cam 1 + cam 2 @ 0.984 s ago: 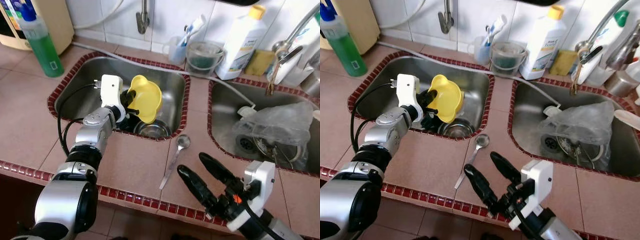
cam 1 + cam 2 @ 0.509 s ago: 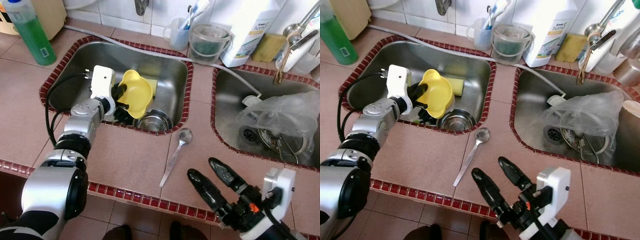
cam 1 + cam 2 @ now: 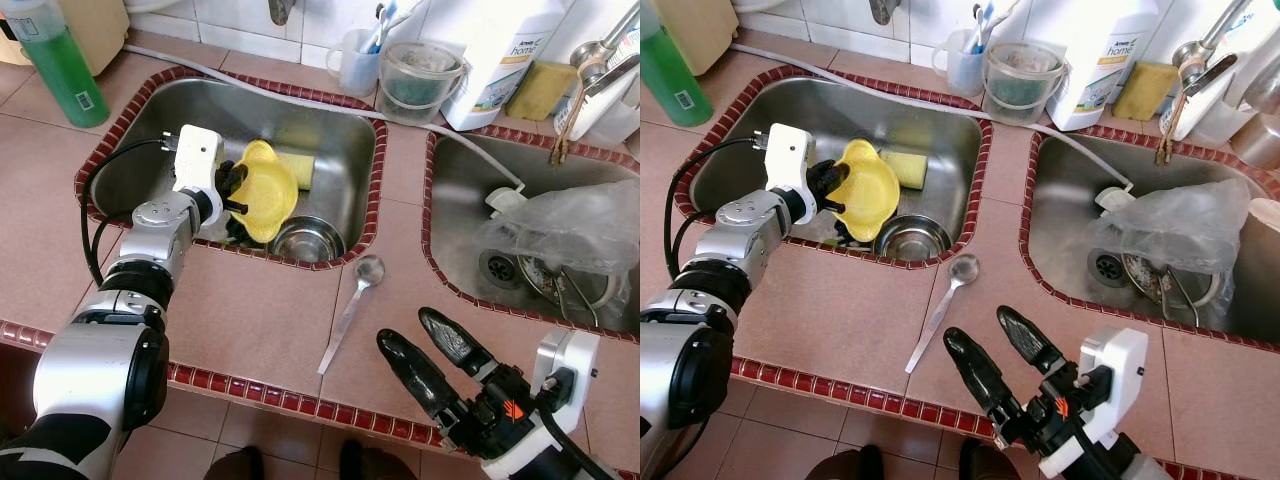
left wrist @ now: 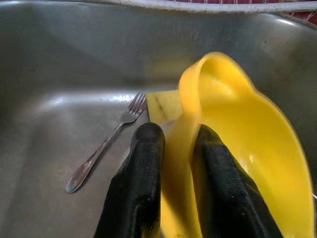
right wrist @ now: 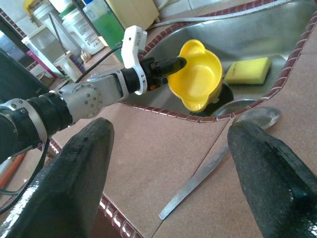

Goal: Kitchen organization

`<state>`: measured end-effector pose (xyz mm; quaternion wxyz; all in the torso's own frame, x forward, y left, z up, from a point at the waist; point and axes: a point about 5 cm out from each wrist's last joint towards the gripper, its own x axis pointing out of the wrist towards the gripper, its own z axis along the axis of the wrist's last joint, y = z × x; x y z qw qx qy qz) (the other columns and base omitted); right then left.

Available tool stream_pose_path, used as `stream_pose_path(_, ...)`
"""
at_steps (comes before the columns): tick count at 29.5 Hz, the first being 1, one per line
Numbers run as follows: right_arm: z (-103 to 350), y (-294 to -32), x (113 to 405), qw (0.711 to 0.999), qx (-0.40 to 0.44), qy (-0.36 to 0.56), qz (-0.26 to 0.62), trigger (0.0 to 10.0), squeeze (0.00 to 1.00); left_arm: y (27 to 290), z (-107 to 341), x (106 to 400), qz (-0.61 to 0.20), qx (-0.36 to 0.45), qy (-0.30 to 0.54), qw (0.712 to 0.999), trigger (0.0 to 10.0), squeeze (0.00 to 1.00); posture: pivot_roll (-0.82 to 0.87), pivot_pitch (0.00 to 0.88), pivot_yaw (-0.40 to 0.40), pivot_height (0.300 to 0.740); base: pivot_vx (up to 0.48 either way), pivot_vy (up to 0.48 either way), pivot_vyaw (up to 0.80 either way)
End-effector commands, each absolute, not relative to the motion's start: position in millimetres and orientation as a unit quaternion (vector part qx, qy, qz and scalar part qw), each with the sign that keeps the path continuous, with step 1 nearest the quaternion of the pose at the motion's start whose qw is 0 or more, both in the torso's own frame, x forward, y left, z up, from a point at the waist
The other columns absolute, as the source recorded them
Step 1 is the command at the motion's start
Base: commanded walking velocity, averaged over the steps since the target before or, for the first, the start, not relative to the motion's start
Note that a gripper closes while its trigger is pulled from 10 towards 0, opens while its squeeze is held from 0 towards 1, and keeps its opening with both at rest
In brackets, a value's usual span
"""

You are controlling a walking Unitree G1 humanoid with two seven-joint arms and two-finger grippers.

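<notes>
I see my left gripper [image 3: 236,187] clamped on the rim of the yellow bowl [image 3: 266,190], held over the left sink [image 3: 140,160], centre left. My right gripper [image 3: 432,358], fingers apart, hovers at the lower right near the spoon [image 3: 350,307].

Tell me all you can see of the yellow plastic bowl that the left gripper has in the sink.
The yellow plastic bowl is glossy, thin-walled and round, with a small moulded lug on its rim. It is tipped on edge over the left steel sink, its hollow facing away from the arm. The left gripper is shut on its rim, one finger inside and one outside. A small steel bowl sits by its lower edge and a yellow sponge lies behind; contact with either is unclear.
</notes>
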<state>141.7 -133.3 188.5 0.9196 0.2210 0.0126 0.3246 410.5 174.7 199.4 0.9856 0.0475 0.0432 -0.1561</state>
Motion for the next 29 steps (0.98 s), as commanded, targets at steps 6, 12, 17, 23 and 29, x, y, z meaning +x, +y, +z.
stream_pose_path(6, 189.0, -135.2, 145.2, 0.92, 0.22, 0.011, 0.323, 10.0, 0.0, 175.4, 213.3, 413.5, -0.163, 0.044, 0.025, 0.985, 10.0, 1.0, -0.19, 0.237, -0.045, 0.74, 0.0, 0.0, 0.0)
stream_pose_path(12, 188.2, -134.9, 149.2, 0.921, 0.219, 0.009, 0.324, 10.0, 0.0, 176.3, 214.8, 413.8, -0.161, 0.039, 0.023, 0.986, 10.0, 1.0, -0.18, 0.225, -0.043, 0.74, 0.0, 0.0, 0.0)
stream_pose_path(17, 185.8, -137.4, 165.4, 0.929, 0.203, -0.01, 0.311, 10.0, 0.0, 174.3, 217.7, 412.8, -0.177, 0.025, 0.007, 0.984, 10.0, 1.0, -0.14, 0.179, -0.042, 0.74, 0.0, 0.0, 0.0)
stream_pose_path(23, 186.4, -142.4, 190.1, 0.938, 0.18, -0.036, 0.293, 10.0, 0.0, 170.9, 213.7, 410.1, -0.185, 0.002, -0.005, 0.983, 10.0, 1.0, -0.11, 0.127, -0.043, 0.74, 0.0, 0.0, 0.0)
stream_pose_path(29, 187.9, -147.8, 212.6, 0.946, 0.16, -0.064, 0.276, 10.0, 0.0, 166.4, 208.5, 405.0, -0.193, -0.017, -0.028, 0.981, 10.0, 1.0, -0.09, 0.087, -0.058, 0.74, 0.0, 0.0, 0.0)
